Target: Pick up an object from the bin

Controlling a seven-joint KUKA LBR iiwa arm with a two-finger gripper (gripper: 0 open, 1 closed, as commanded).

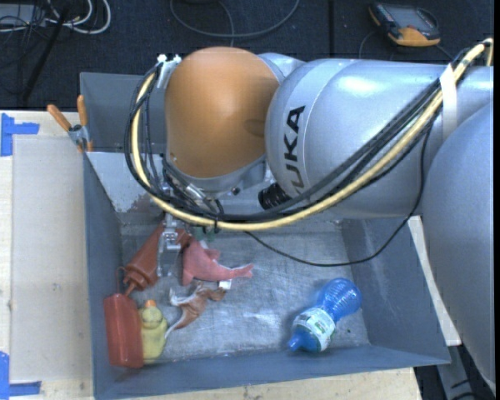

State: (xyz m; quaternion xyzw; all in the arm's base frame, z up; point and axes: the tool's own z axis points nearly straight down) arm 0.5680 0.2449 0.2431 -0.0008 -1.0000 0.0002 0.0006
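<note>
Pincer (pixel 172 247) low in left part of grey metal bin (pixel 383 248), under orange dome-shaped wrist cover (pixel 217 111) of silver arm. Released or clenched: cannot tell, tip masked by cables and surrounding items. Nearest item, just beside pincer toward view's right: salmon-pink, soft-looking piece of irregular shape (pixel 207 263), matt and creased, with one narrow tapering end pointing toward bin centre. Just beside pincer on opposite side: reddish-brown bottle-shaped object (pixel 142 263), lying tilted on a diagonal. Contact between pincer and either item not determinable. Below pink piece: small brown-and-pale scrap-like object (pixel 196 297), kind not determinable. Near lower left corner: red cylinder (pixel 122 333) lying along left wall, small yellow bottle-shaped object (pixel 154 327) touching its right flank. Well apart, toward lower right of floor: blue transparent plastic bottle with white label (pixel 321 315), lying on its side, diagonal.
</note>
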